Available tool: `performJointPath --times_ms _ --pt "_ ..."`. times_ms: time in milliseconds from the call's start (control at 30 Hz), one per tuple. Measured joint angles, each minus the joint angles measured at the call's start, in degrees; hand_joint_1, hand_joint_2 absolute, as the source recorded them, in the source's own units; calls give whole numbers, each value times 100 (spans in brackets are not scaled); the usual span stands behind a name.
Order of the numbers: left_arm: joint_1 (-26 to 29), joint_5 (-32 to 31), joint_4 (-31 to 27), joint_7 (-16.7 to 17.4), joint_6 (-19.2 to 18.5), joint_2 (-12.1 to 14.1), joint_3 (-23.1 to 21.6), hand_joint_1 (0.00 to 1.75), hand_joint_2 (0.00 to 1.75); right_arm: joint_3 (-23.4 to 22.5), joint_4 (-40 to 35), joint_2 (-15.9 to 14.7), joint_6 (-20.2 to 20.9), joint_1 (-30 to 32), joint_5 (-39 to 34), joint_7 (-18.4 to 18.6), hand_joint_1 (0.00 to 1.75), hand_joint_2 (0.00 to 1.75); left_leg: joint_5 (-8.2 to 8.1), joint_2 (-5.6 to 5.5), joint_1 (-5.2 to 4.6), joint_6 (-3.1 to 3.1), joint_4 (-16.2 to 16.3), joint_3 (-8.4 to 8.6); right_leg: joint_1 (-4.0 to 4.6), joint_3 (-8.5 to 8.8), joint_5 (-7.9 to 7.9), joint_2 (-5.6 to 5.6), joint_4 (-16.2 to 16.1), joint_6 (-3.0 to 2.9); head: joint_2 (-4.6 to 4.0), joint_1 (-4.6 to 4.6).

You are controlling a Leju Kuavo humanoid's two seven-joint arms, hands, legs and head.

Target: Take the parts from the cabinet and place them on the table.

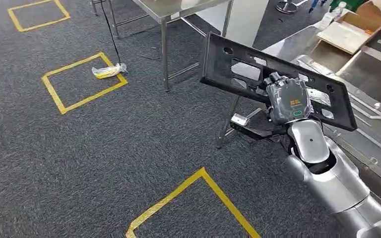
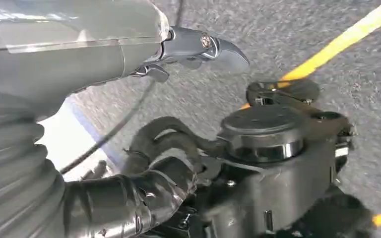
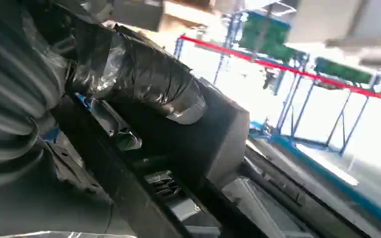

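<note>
Nearest, head view: yellow tape square [image 1: 198, 203] on the dark grey carpet [image 1: 104, 148], its corner pointing away from the robot. Right arm [image 1: 337, 183], silver, rising from the lower right corner. Right hand [image 1: 288, 101], grey-backed with an orange mark, closed on the long edge of a black plastic panel [image 1: 238, 67]; in the right wrist view the taped thumb [image 3: 144, 74] lies over the face of that panel [image 3: 198, 144], pinching it against the fingers beneath. Panel: flat, long, pierced by several cut-outs, held tilted in the air, one end toward the steel table, the other over the metal work surface [image 1: 377, 134] at the right; it touches neither. Beneath the panel, a steel table leg [image 1: 226, 124] and a small grey box [image 1: 239, 120] on a black bracket from the right wrist. Left hand [image 2: 198, 49]: in the left wrist view a dark curved finger reaches out over the carpet with nothing in it; the fingers are spread. Middle distance: second yellow tape square [image 1: 82, 82] with a crumpled yellowish wrapper [image 1: 109, 71] lying on its far corner; a black cable [image 1: 110, 34] runs across the carpet beside it. Farther: stainless steel table [image 1: 171, 7] on thin legs. Far right: open cardboard box [image 1: 349, 32] on the work surface. Far left: third yellow tape square [image 1: 38, 14].
</note>
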Motion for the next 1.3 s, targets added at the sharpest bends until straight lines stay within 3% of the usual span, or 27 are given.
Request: performJointPath --times_ms 33,100,133,167,300,333,367,400,467,500,533,567,600,633,667,800,833,867,900,967,1000,1033,1067,1133,1167,1200,1300 --pt "-19 -29 15 11 -14 0 -2 0 175 0 7 -18 -11 97 64 19 175 175 -18 77 -2 0 0 14 -9 66 167 -8 -170 0 0 2" --pt "-15 135 24 9 177 0 -50 0 175 -41 13 -68 -19 185 105 66 175 175 -56 212 -11 -15 0 60 -3 534 642 -125 -1066 -31 0 2" --pt "-11 191 24 13 246 0 -83 0 175 -85 13 -100 -26 189 121 83 175 175 -76 274 -22 -34 -1 93 29 829 820 -370 -1595 -69 0 0" --pt "-11 231 26 22 292 -2 -114 0 175 -122 13 -116 -41 193 131 100 175 175 -91 321 -44 -63 -22 121 87 862 737 -547 -1639 -118 0 -5" --pt "21 235 13 59 262 -4 -225 0 175 -196 11 -212 -35 203 127 75 175 175 -162 602 -41 -194 -69 246 117 873 757 -247 -1745 -222 0 2" --pt "26 200 -4 61 203 -2 -247 0 175 -223 11 -243 -6 216 105 50 175 175 -211 485 -19 -235 -8 243 14 964 803 -187 -1823 -260 0 -2" --pt "53 198 -11 59 149 0 -249 0 175 -251 17 -253 30 181 86 46 175 175 -326 170 -22 -243 167 198 27 997 806 -123 -1855 -298 0 4" --pt "68 203 -26 61 80 0 -256 0 175 -260 39 -251 74 133 70 37 175 175 -556 -79 -13 -233 567 6 30 999 806 -60 -1851 -319 0 -5" --pt "117 231 -46 59 13 0 -269 0 175 -260 68 -249 133 136 35 -7 175 175 -914 -176 -16 -234 1394 -453 42 998 789 93 -1833 -344 0 -2" --pt "148 271 -72 57 8 0 -271 0 175 -260 92 -249 138 159 29 -22 175 175 -940 -182 -18 -241 1667 -641 50 995 781 177 -1816 -351 0 -2" --pt "172 286 -96 55 4 2 -273 0 175 -260 112 -249 138 174 16 -26 175 175 -817 -185 -17 -234 1658 -690 58 996 768 256 -1797 -354 0 0" --pt "195 312 -118 55 0 2 -278 0 175 -260 125 -253 136 176 -4 -26 175 175 -534 -194 -18 -215 1350 -600 59 998 744 352 -1768 -346 0 -2" --pt "213 338 -136 55 -7 2 -278 0 175 -260 131 -256 131 176 -11 -26 175 175 -224 -240 -18 -192 887 -410 58 1004 719 431 -1730 -331 0 -2" --pt "225 388 -136 55 -14 2 -278 0 175 -260 138 -258 125 177 -13 -24 175 175 79 -381 -17 -162 330 -173 56 1004 687 512 -1689 -317 0 -2" --pt "218 424 -133 55 -9 4 -273 0 175 -260 153 -254 114 195 -13 -26 175 175 2 -629 -4 -127 149 -75 35 990 667 547 -1668 -300 0 6" --pt "231 467 -149 55 11 5 -275 0 175 -260 225 -266 94 279 5 -33 175 175 57 -407 -73 -36 30 -23 -1 928 700 805 -1708 -124 0 0" --pt "224 469 -153 55 11 2 -282 0 175 -260 234 -297 90 297 5 -31 175 175 102 -328 -20 20 -71 13 13 936 689 759 -1692 -114 0 -5" --pt "228 471 -157 55 13 4 -278 0 175 -264 240 -315 79 300 5 -31 175 175 115 -267 -19 44 -128 56 35 908 625 379 -1600 -92 0 13" --pt "241 476 -157 57 32 2 -275 0 175 -271 258 -319 79 281 16 -26 175 175 115 -214 -20 70 -158 82 33 777 451 137 -1338 -62 0 4" --pt "245 504 -157 55 85 2 -278 0 175 -271 282 -313 48 297 22 -24 175 175 97 -79 -23 72 -160 87 -15 309 40 9 -446 4 0 6" --pt "241 515 -157 50 111 2 -278 0 175 -271 297 -313 37 333 20 -22 175 175 83 -6 -23 70 -158 91 -42 127 -30 -2 -136 31 0 6" --pt "237 526 -157 46 128 2 -280 0 175 -271 315 -313 26 364 20 -22 175 175 66 56 -22 59 -157 102 -68 81 41 -4 -97 52 0 6" --pt "236 550 -157 37 137 2 -280 0 175 -271 328 -313 22 383 20 -22 175 175 44 124 -21 50 -151 122 -83 176 242 -25 -327 66 0 4" --pt "229 572 -157 26 148 2 -280 0 175 -275 339 -315 15 392 20 -17 175 175 -17 259 -16 10 -144 192 -89 698 779 -189 -1335 63 0 6" --pt "227 542 -157 26 131 2 -280 0 175 -291 341 -313 9 391 22 -17 175 175 -48 321 -32 -31 -146 232 -57 901 822 -461 -1776 36 0 6" --pt "231 454 -157 26 91 2 -280 0 175 -295 348 -302 7 386 22 -17 175 175 -68 372 -64 -65 -154 251 -4 914 817 -500 -1757 -19 0 4" --pt "209 338 -160 26 -11 2 -278 0 175 -302 352 -302 7 385 22 -37 175 175 -114 547 -56 -163 -190 338 25 883 790 -270 -1755 -114 0 2"
